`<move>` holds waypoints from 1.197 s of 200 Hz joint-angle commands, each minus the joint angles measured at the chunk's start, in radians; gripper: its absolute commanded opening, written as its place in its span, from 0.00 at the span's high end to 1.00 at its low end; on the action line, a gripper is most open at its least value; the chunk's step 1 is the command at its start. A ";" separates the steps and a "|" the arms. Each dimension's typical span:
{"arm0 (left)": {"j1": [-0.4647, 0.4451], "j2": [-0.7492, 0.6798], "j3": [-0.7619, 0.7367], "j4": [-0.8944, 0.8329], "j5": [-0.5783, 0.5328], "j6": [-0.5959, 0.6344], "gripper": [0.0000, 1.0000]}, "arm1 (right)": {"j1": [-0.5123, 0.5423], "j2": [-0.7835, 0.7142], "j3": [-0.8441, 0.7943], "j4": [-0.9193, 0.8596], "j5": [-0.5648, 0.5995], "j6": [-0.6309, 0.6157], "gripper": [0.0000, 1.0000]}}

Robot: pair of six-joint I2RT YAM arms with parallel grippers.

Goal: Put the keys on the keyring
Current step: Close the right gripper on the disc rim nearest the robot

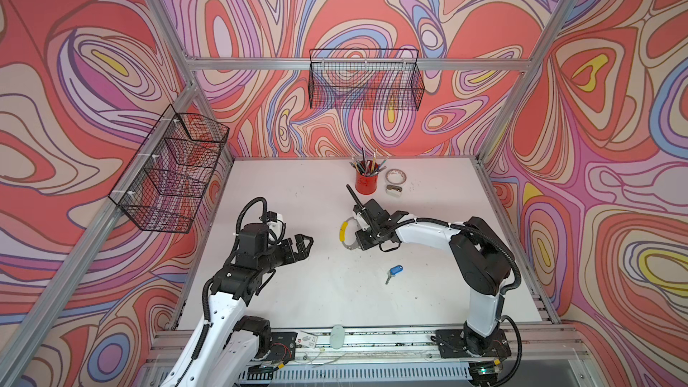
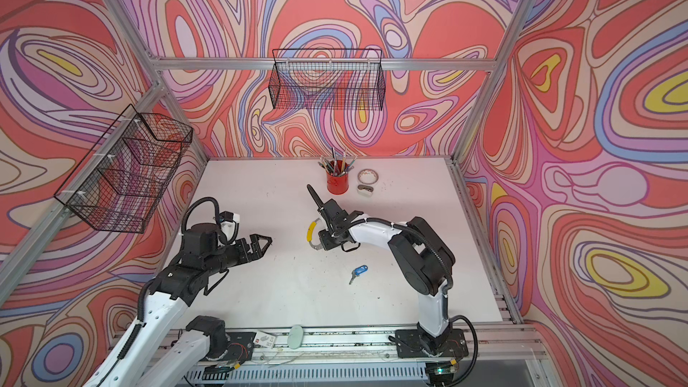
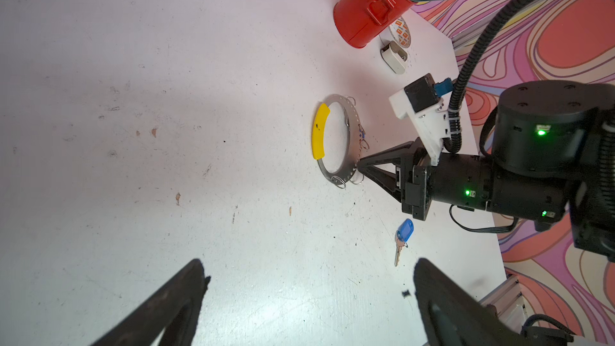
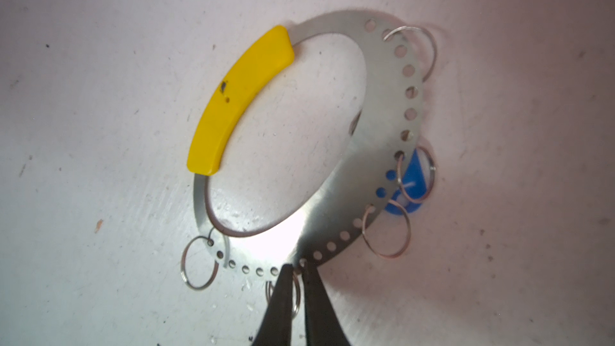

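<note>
The keyring point(image 4: 382, 161) is a flat perforated silver hoop with a yellow segment point(image 1: 344, 230) point(image 2: 309, 232) point(image 3: 320, 134). It sits mid-table, its near edge tipped up. My right gripper point(image 4: 297, 269) point(image 3: 359, 165) point(image 1: 356, 244) is shut on the hoop's perforated band, with a small wire loop at the fingertips. A blue tag point(image 4: 414, 174) shows behind the band, on one of its loops. One of the keys, with a blue tag point(image 1: 394, 271) point(image 2: 359, 272) point(image 3: 404, 231), lies loose on the table nearer the front. My left gripper point(image 1: 308, 246) point(image 2: 267, 244) point(image 3: 307, 272) hovers open and empty, left of the hoop.
A red cup of pencils point(image 1: 366, 182), a beige tape roll point(image 1: 395, 176) and a small beige case point(image 1: 394, 190) stand at the back of the white table point(image 1: 298, 188). Wire baskets hang on the left wall point(image 1: 171, 173) and the back wall point(image 1: 366, 83).
</note>
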State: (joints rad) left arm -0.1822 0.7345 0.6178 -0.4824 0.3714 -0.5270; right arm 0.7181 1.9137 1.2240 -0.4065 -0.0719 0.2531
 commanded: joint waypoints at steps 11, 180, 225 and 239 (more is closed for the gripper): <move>0.010 0.002 0.020 0.001 0.012 0.013 0.00 | -0.006 -0.021 -0.004 -0.004 -0.001 0.002 0.85; 0.018 0.006 0.022 0.001 0.018 0.021 0.00 | -0.029 -0.024 -0.043 0.036 -0.105 0.052 0.88; 0.021 0.005 0.022 0.001 0.019 0.023 0.00 | -0.028 -0.029 -0.047 0.036 -0.108 0.052 0.98; 0.021 0.005 0.022 0.001 0.018 0.022 0.00 | -0.029 -0.036 -0.050 0.035 -0.109 0.052 1.00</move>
State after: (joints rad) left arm -0.1692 0.7357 0.6178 -0.4824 0.3798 -0.5232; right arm 0.6903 1.9106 1.1912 -0.3717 -0.1795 0.3019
